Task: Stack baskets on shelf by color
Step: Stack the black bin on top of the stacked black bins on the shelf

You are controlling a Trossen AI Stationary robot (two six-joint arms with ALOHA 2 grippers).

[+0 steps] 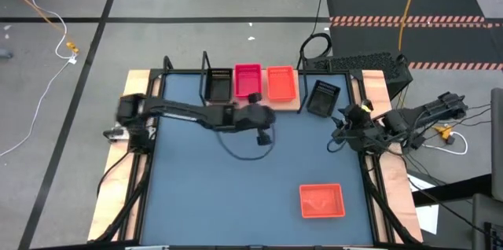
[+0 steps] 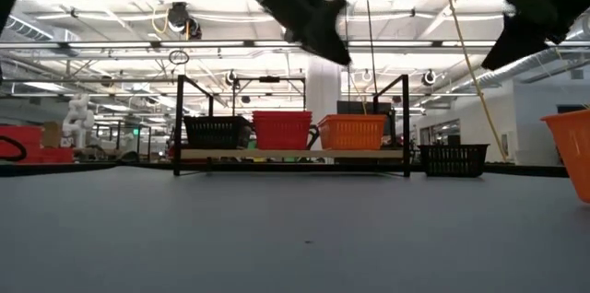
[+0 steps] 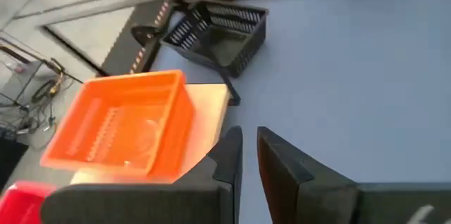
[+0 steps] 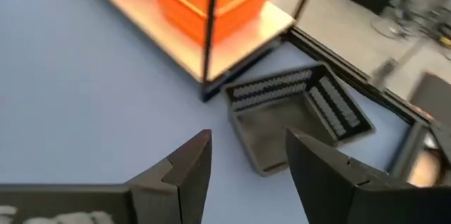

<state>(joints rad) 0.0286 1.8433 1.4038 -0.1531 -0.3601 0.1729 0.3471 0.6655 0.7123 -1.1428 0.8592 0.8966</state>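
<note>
The shelf [image 1: 292, 106] stands along the table's far edge and bears a black basket [image 1: 216, 85], a pinkish-red one [image 1: 247, 80] and an orange-red one [image 1: 281, 82], side by side on their bottoms. Another black basket [image 1: 323, 97] sits on the table just right of the shelf. A further orange-red basket [image 1: 322, 200] rests near the table's near right corner. My left gripper [image 3: 249, 155] hovers in front of the shelf's right half, holding nothing, its fingers only a narrow gap apart. My right gripper [image 4: 246, 160] is open and empty, raised just short of the loose black basket [image 4: 296, 108].
Black wire uprights [image 4: 210, 34] rise at the shelf's ends [image 2: 406, 123]. The left arm [image 1: 189, 112] reaches across the table's far left part, trailing a cable loop [image 1: 244, 152]. Bare blue tabletop [image 1: 228, 195] fills the middle and near left. A large black box-like thing lies beyond the far right corner.
</note>
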